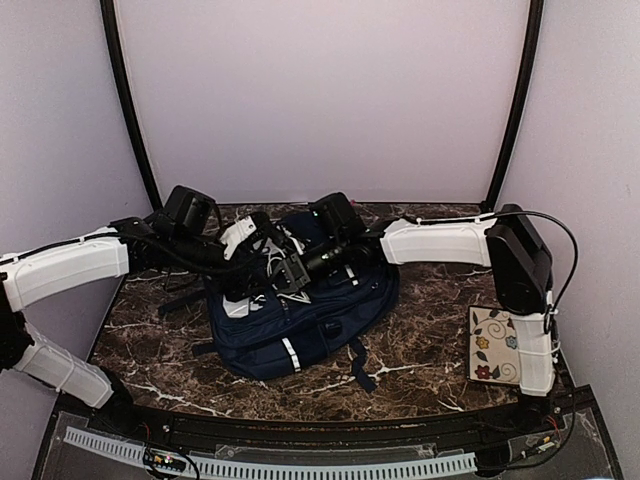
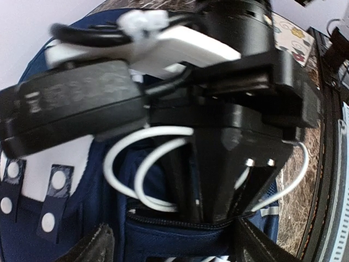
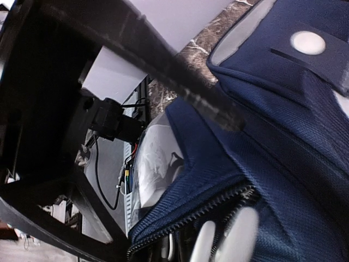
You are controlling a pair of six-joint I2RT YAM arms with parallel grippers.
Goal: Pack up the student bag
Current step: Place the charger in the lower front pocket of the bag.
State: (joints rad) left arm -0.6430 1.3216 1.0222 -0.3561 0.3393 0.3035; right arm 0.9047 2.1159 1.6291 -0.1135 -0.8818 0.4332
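- Nearest the arm bases, a bare strip of dark marbled worktop (image 1: 420, 375) is seen in front of the student bag (image 1: 300, 335). The bag lies flat at the middle of the worktop, with a dark strap trailing off its near right corner.
- To the right of the bag and well apart from it, a flowered card or booklet (image 1: 495, 345) lies on the worktop; which of the two it is cannot be told.
- Over the far half of the bag, both arms are brought together above a pocket whose zip (image 2: 180, 222) is drawn open.
- The left gripper (image 2: 173, 246) is held just above that pocket, with its jaws wide and nothing between them.
- The right gripper (image 2: 212, 210) is pushed tips-first into the open pocket. Its jaws are seen close together, but the tips are hidden below the pocket's lip, so whether anything is gripped cannot be told.
- A white cable (image 2: 143, 180) is looped beside the right gripper. Its lower bends are dropped inside the pocket and its upper loops are outside.
- Beside the pocket, a pale patch (image 2: 30, 164) with studded navy tabs is seen on the bag's front.
- The task is judged to be partly done. The cable is only partly in, but it is not yet tucked fully home and the zip is not closed. The flowered item outside the bag may also remain to be packed.
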